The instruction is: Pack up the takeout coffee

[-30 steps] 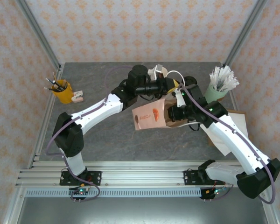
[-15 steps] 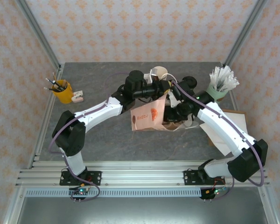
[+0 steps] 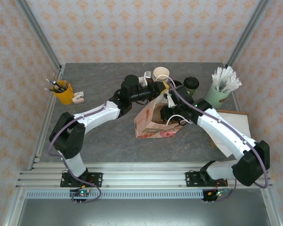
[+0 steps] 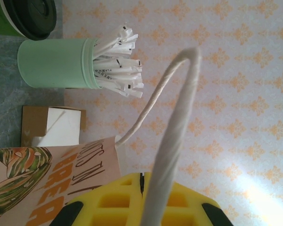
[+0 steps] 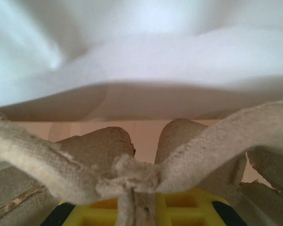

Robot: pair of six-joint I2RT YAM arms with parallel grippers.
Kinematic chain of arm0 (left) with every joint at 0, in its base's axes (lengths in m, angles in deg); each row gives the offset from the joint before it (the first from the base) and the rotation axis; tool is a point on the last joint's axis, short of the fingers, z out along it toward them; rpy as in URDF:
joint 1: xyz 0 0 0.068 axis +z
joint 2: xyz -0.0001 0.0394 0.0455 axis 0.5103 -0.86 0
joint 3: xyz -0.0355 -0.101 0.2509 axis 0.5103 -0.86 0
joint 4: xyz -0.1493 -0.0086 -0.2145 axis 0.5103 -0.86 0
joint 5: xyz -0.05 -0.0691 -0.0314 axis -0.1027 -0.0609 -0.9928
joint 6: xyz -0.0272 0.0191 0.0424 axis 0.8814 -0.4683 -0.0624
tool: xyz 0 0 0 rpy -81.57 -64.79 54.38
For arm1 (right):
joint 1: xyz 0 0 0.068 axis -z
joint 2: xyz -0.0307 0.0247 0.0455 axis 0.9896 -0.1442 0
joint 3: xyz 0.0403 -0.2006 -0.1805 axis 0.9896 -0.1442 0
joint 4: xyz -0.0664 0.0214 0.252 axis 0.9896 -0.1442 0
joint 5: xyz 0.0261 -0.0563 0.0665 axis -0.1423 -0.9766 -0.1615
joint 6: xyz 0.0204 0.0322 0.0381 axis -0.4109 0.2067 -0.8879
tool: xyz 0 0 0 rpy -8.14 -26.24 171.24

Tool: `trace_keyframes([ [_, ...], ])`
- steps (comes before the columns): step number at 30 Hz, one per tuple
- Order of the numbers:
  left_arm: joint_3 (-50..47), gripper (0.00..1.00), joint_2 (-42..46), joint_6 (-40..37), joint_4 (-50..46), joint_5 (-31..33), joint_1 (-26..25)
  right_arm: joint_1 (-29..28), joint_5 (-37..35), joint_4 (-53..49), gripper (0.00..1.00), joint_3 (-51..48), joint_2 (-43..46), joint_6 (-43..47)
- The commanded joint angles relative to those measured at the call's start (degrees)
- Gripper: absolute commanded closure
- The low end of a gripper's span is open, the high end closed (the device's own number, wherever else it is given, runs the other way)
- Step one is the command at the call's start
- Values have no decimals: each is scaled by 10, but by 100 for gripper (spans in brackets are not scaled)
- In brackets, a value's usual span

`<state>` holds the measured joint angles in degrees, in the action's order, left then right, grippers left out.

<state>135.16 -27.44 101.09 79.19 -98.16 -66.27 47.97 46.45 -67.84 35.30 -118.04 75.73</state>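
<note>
— Where was the takeout coffee (image 3: 191,84)?

— It stood upright on the grey table (image 3: 108,136) with its black lid on. It was near the left claw (image 3: 166,87), on that claw's right and not touching it. From the right claw (image 5: 141,207) it lay farther out from the arm bases and off to the right, outside the bag.

— What did the left claw have?

— Its fingers were pressed together on the white cord handle (image 4: 172,122) of the printed paper bag (image 3: 153,123). In the left wrist view the cord rose out from between them. The bag sat on that claw's near side, toward the arm bases.

— And the right claw?

— It reached into the bag's mouth. In the right wrist view its yellow fingers were clamped on a ridge of a moulded pulp cup carrier (image 5: 99,150), and the bag's pale inner wall lay just ahead of them.

— Was anything else close by?

— An open paper cup (image 3: 161,74) with a cream inside stood just beyond the left claw. A mint cup of white wrapped sticks (image 3: 218,94) stood to the right past the coffee, well apart from both claws.
</note>
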Motion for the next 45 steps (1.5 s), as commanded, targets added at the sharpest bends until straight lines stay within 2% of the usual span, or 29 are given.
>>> trace_keyframes([
  [1, -6, 100, 31, -35, -30, 14, 5, -4, 2, -17, 100, 17, -24, 56],
  [5, -11, 100, 60, -87, -82, 45, 23, -4, 23, -67, 100, 33, -49, 56],
  [9, 13, 100, 63, -134, -137, 32, 24, -4, 16, -72, 100, 32, -69, 57],
  [14, 6, 100, 58, -127, -129, 29, 26, -5, -6, -100, 100, 71, -134, 59],
  [19, 0, 100, 51, -109, -120, 21, 26, -5, -24, -64, 100, 95, -171, 45],
  [24, -4, 100, 50, -106, -128, 16, 33, -5, -5, -80, 100, 148, -188, 30],
  [27, 5, 92, 58, -126, -154, 14, 42, -5, -15, -131, 100, 169, -195, 22],
  [30, 35, 86, 62, -173, -219, -6, 44, -5, -19, -140, 100, 156, -198, 4],
  [33, 86, 65, 78, -262, -344, -28, 54, -5, -6, -143, 100, 160, -213, -14],
  [35, 130, 36, 113, -370, -482, -17, 68, -5, 1, -149, 100, 169, -222, -24],
  [37, 170, 18, 151, -485, -616, 27, 80, -6, 3, -148, 100, 173, -222, -30],
  [38, 180, 13, 176, -550, -675, 61, 84, -6, 3, -149, 100, 175, -222, -32],
  [40, 179, 12, 231, -661, -713, 94, 76, -6, 5, -153, 100, 180, -225, -32],
  [42, 163, 11, 274, -800, -706, 118, 26, -6, 7, -157, 100, 185, -231, -30],
  [43, 165, 11, 281, -870, -712, 134, -8, -6, 9, -159, 100, 187, -234, -30],
  [45, 209, 12, 246, -935, -763, 127, -33, -6, 10, -164, 100, 196, -241, -29],
])
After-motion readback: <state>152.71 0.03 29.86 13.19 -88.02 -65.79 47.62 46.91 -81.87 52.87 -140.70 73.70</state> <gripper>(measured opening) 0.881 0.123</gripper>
